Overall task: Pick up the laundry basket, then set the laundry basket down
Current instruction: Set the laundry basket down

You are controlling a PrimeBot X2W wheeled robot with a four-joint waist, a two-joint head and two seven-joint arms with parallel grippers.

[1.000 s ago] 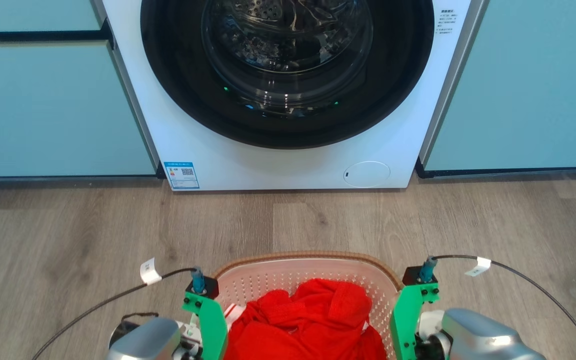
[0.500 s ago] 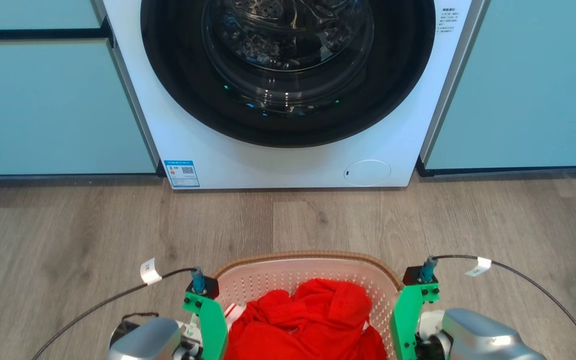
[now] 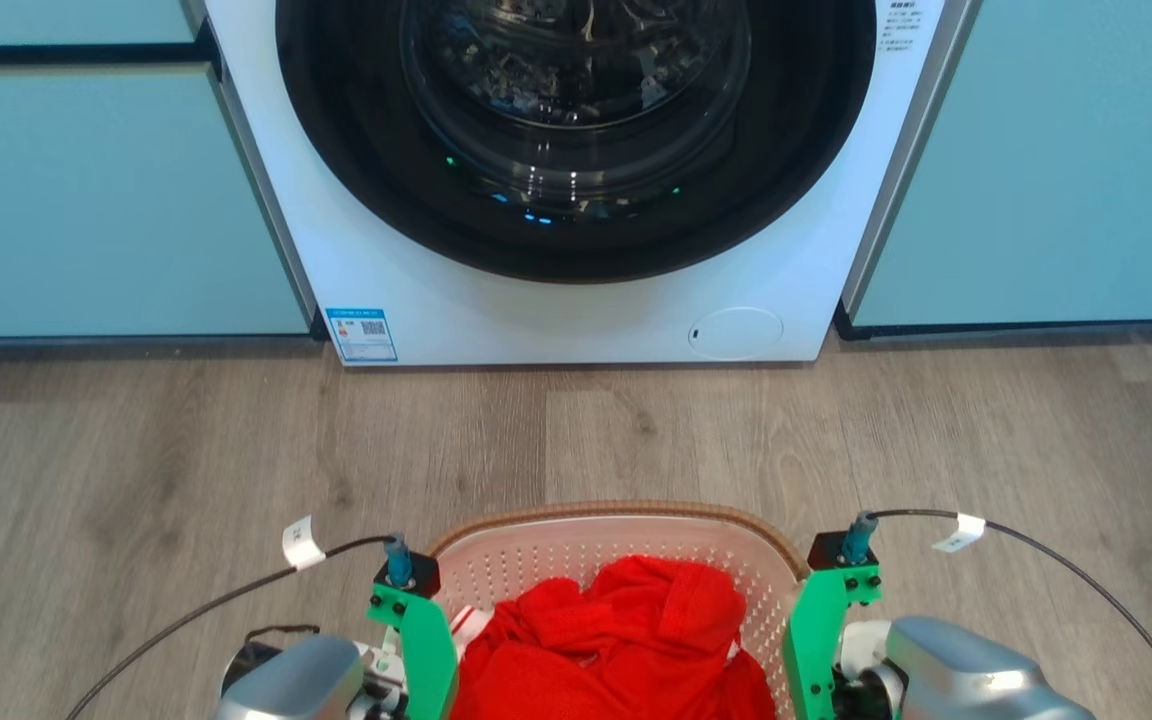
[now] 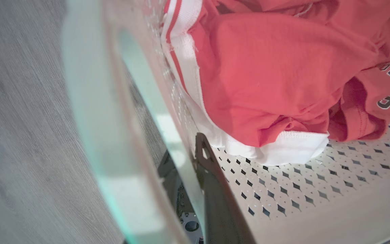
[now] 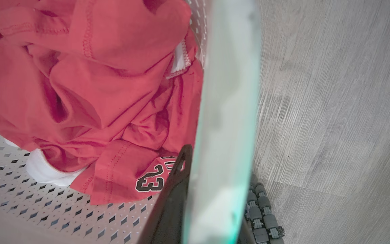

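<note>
Washing machine (image 3: 576, 320) and floor (image 3: 136, 470) sit slightly higher in the head view than a second ago, while the laundry basket (image 3: 616, 512) and both arms keep their places in that view: the camera has shifted, and the load with it.

At 6 o'clock in the head view, the white perforated basket with its brown woven-look rim is in front of the washer, which fills 12 o'clock with its dark round door. Pale teal cabinets (image 3: 86, 200) flank the machine at 10 and 2 o'clock.

At the basket's 9 o'clock side, the left claw (image 4: 185, 159) is clenched on the wall, one dark finger inside and one outside. At the 3 o'clock side, the right claw (image 5: 219, 166) grips the basket likewise, a dark finger inside and another outside.

A crumpled red jersey (image 3: 626, 640) with white trim lies in the basket, the number 23 showing in the right wrist view. Whether the basket's base touches the floor cannot be told.
</note>
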